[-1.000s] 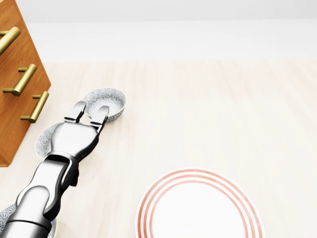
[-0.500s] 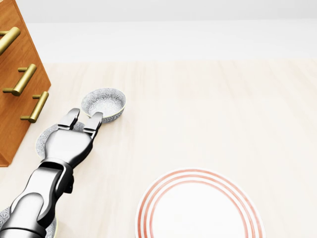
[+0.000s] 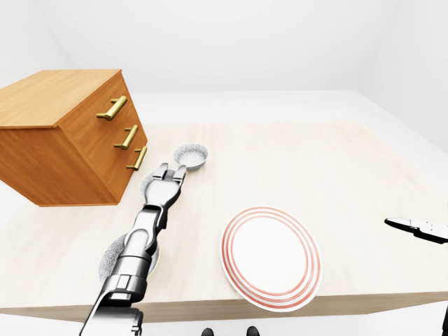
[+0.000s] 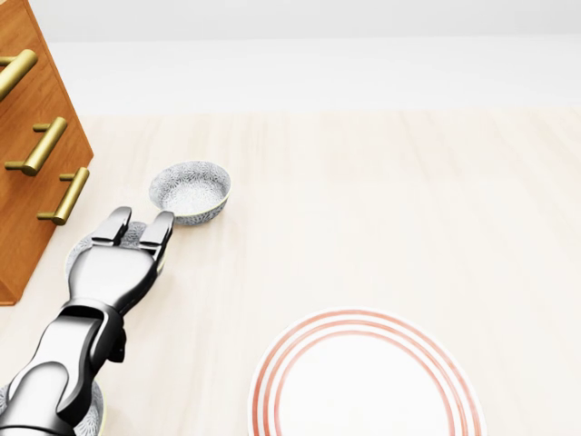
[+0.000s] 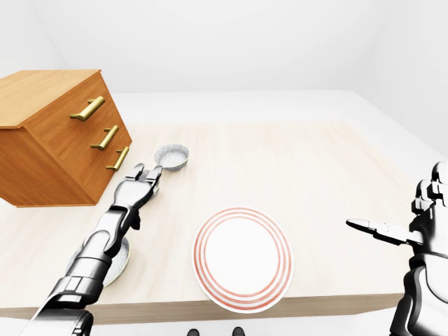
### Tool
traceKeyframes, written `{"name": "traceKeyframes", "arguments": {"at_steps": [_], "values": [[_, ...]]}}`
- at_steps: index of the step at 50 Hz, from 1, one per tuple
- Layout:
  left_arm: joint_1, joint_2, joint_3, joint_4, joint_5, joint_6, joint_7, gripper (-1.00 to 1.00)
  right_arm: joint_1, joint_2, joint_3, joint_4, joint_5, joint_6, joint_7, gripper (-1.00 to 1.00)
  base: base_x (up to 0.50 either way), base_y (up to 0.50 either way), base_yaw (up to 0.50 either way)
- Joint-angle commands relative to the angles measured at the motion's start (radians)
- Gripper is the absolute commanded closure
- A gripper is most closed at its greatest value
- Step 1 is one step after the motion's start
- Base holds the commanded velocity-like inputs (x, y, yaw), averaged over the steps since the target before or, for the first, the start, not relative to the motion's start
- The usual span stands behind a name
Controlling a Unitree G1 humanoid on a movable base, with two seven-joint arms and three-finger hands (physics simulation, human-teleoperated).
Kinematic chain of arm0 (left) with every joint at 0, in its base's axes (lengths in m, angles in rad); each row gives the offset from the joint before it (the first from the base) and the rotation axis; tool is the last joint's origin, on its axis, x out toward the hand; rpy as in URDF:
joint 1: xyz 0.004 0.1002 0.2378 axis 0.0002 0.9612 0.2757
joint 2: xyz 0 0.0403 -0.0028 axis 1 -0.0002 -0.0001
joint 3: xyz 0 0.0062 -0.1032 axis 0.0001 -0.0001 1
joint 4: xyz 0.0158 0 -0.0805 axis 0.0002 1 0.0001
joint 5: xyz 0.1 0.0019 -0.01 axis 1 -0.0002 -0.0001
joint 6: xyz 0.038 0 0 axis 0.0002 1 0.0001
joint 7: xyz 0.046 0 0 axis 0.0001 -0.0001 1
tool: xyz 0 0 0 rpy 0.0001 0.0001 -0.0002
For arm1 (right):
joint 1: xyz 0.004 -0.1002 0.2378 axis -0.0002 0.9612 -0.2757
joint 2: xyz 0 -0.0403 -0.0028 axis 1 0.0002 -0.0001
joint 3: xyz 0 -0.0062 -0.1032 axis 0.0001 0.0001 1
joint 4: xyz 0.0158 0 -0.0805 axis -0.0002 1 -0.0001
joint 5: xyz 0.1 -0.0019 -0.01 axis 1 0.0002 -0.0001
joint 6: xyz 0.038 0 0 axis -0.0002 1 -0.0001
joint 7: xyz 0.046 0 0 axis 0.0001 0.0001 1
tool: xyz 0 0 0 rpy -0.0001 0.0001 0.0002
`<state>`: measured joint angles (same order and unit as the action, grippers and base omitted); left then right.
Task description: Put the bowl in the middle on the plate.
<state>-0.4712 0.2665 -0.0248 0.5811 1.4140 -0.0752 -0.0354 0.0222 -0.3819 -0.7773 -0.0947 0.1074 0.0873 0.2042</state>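
Three patterned bowls stand in a row down the table's left side. The top bowl point(image 4: 190, 192) is uncovered. My left hand point(image 4: 138, 227) hovers over the middle bowl point(image 3: 147, 185) and hides most of it; the fingers are stretched out and open, holding nothing. The bottom bowl point(image 3: 114, 256) lies partly under my left forearm. A white plate with red rings point(image 4: 363, 386) rests at the bottom centre of the head view. At the right edge of the right-eye view my right hand point(image 5: 371, 227) is open and empty, away from the plate.
A wooden drawer chest with brass handles point(image 3: 63, 140) stands at the left, close to the bowls. The pale wooden table point(image 3: 301, 161) ends in an edge just below the plate in the eye views. White floor surrounds it.
My left hand has drawn back toward the bottom left, from touching the top bowl's rim to above the middle bowl. The bowls and plate have not moved.
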Motion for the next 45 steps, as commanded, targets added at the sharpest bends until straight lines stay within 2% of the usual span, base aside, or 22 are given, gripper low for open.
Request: {"name": "traceKeyframes", "arguments": {"at_steps": [1, 16, 28, 45], "values": [[0.008, 0.005, 0.004, 0.001, -0.015, 0.012, 0.004, -1.00, 0.000, 0.000, -0.001, -0.002, 0.000, 0.000, 0.000, -1.00, 0.00, 0.00, 0.00], [0.013, 0.001, 0.001, -0.008, -0.015, 0.017, 0.005, -1.00, 0.001, 0.001, -0.001, -0.003, -0.002, 0.000, 0.001, -1.00, 0.00, 0.00, 0.00], [-0.051, 0.020, 0.008, 0.052, -0.024, 0.025, 0.025, -1.00, 0.001, 0.000, 0.007, 0.014, -0.005, 0.000, -0.003, -1.00, 0.00, 0.00, 0.00], [-0.061, 0.033, 0.010, 0.039, -0.019, 0.026, -0.006, -1.00, 0.001, 0.003, 0.005, 0.012, -0.008, 0.000, -0.005, -1.00, 0.00, 0.00, 0.00]]}}
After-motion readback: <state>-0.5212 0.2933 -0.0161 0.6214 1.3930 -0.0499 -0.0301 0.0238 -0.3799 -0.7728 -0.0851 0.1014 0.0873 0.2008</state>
